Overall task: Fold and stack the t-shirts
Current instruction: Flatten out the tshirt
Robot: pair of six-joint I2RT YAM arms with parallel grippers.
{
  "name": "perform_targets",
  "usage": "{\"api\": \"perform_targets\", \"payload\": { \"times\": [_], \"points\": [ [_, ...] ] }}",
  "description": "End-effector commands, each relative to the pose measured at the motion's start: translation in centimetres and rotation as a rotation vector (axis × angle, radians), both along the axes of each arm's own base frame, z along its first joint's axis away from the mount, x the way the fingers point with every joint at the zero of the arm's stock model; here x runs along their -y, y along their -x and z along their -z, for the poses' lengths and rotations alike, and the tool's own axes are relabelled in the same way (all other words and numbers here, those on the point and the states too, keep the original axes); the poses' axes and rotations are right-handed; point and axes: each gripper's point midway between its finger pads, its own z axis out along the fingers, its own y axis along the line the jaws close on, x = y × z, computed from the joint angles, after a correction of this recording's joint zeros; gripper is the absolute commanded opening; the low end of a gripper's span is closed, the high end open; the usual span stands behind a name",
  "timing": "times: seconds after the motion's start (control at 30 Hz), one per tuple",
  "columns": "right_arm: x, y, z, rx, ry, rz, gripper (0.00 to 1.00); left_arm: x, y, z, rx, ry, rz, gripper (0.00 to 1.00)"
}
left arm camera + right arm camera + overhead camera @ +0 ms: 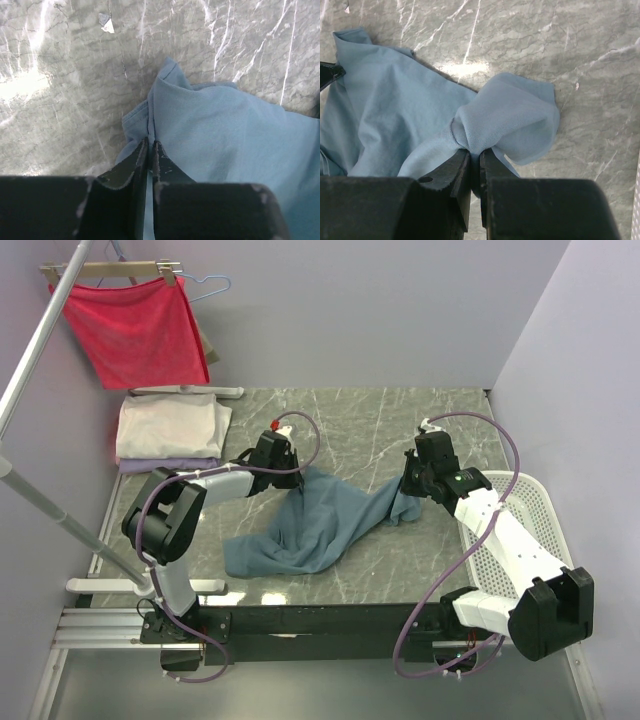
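Left claw: the left gripper point(296, 478) point(150, 143) has its jaws almost together, nipping a folded edge of the dusty teal-blue cotton t-shirt point(310, 525) point(225, 130) just left of the top view's centre
Right claw: the right gripper point(408, 496) point(475, 152) has its jaws nearly closed on a bunched knot of the same shirt, right of centre
Shirt position: it lies crumpled mid-table between the two claws; a narrow strip runs up to the right claw and the bulk sags toward the lower left
Shirt edges: its lower-left corner lies near the table's near edge; in the left wrist view a hem peak rises just above the fingertips; in the right wrist view a puff of cloth sits just beyond the jaws
Folded stack: a cream-white folded t-shirt point(170, 425) rests on a pale lavender folded t-shirt point(165, 465) at the table's upper-left corner, apart from the teal shirt
Open room: the grey marble-patterned tabletop point(360, 420) is bare across the upper centre and upper right, and in a strip at the lower centre between the shirt and the right arm
Right edge: a white perforated plastic basket point(540, 505) sits along the table's right side, with the right arm lying over it
Upper left: a red cloth on a wooden hanger point(135, 330) hangs above the stack
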Motion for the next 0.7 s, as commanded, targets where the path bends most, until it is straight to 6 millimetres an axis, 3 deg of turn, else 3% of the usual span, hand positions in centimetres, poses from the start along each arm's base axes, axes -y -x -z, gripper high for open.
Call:
{"api": "perform_targets", "payload": {
  "times": [0.0, 0.1, 0.17, 0.23, 0.4, 0.53, 0.6, 0.67],
  "points": [
    [-0.2, -1.2, -1.2, 0.055, 0.003, -0.005, 0.12, 1.0, -0.6, -2.8, 0.058, 0.039, 0.042, 0.10],
    [-0.2, -1.2, -1.1, 0.054, 0.005, -0.007, 0.12, 1.2, -0.6, -2.7, 0.054, 0.043, 0.048, 0.10],
    [-0.2, -1.3, -1.1, 0.055, 0.005, -0.005, 0.12, 1.1, -0.7, -2.7, 0.054, 0.043, 0.042, 0.22],
    [-0.2, -1.2, -1.0, 0.052, 0.005, -0.007, 0.12, 1.2, -0.6, -2.8, 0.054, 0.046, 0.048, 0.25],
    [-0.3, -1.3, -1.0, 0.051, 0.005, -0.012, 0.12, 1.0, -0.7, -3.0, 0.058, 0.039, 0.041, 0.22],
    [-0.3, -1.3, -0.9, 0.048, 0.007, -0.011, 0.12, 1.0, -0.7, -3.0, 0.057, 0.039, 0.040, 0.09],
    [-0.2, -1.3, -0.9, 0.047, 0.006, -0.011, 0.12, 1.0, -0.8, -3.4, 0.063, 0.042, 0.038, 0.10],
    [-0.4, -1.3, -0.8, 0.045, 0.004, -0.014, 0.12, 1.0, -0.8, -3.7, 0.068, 0.042, 0.036, 0.18]
  ]
}}
